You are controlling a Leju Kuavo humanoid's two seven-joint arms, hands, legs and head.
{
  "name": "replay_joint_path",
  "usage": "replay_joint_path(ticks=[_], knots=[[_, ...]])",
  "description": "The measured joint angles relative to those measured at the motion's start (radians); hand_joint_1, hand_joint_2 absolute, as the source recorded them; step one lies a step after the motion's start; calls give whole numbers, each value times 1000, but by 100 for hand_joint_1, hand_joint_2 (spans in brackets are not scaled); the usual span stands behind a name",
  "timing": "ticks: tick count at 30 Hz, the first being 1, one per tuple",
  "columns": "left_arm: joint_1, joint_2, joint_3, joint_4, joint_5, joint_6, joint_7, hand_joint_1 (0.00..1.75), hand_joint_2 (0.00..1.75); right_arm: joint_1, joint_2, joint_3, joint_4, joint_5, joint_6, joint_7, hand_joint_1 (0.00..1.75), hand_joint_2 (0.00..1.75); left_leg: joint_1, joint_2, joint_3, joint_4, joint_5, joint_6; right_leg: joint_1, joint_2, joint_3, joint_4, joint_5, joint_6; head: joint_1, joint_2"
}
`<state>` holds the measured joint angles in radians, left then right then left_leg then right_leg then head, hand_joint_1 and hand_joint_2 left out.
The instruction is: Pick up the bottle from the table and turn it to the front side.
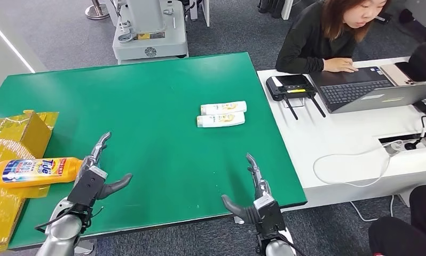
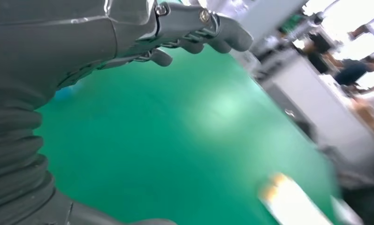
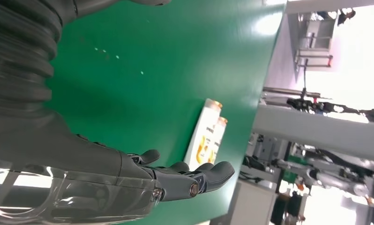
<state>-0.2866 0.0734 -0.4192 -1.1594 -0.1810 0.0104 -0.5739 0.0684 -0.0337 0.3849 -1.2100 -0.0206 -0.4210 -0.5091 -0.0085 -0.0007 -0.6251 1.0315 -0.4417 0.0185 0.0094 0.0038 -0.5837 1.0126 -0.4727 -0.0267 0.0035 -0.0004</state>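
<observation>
Two white bottles (image 1: 223,108) lie flat on their sides, side by side and touching, on the green table (image 1: 147,96), toward its far right part. The nearer one (image 1: 220,119) sits just in front of the other, both with their caps pointing left. Neither hand touches them.

The right hand (image 1: 256,194) hovers over the table's near edge, fingers spread apart and holding nothing, thumb stuck out to the left; the bottles are well ahead of it. From the wrist, its fingers (image 3: 194,176) stretch out toward the pair of bottles (image 3: 206,133).

The left hand (image 1: 96,170) is over the near left part of the table, also spread and empty. Just beside its fingertips lies a yellow detergent bottle (image 1: 34,170), resting on a yellow cardboard box (image 1: 13,133) at the table's left edge.

At a white desk (image 1: 333,138) on the right a person (image 1: 328,32) sits at a laptop (image 1: 371,88).
</observation>
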Motion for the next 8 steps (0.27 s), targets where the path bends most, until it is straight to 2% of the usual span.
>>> replay_joint_path(ticks=[6,8], knots=[[52,-93,0,-99,77,-21,-68,0,175,30,-20,2,-90,-25,-67,-43,0,175,0,-1,0,0,0,0,0,-1,0,0,0,0,0,0],[58,-110,0,-107,92,-19,-86,0,175,44,-28,5,-127,-29,-85,-48,0,175,0,-1,0,0,0,0,0,0,0,0,0,0,0,0]])
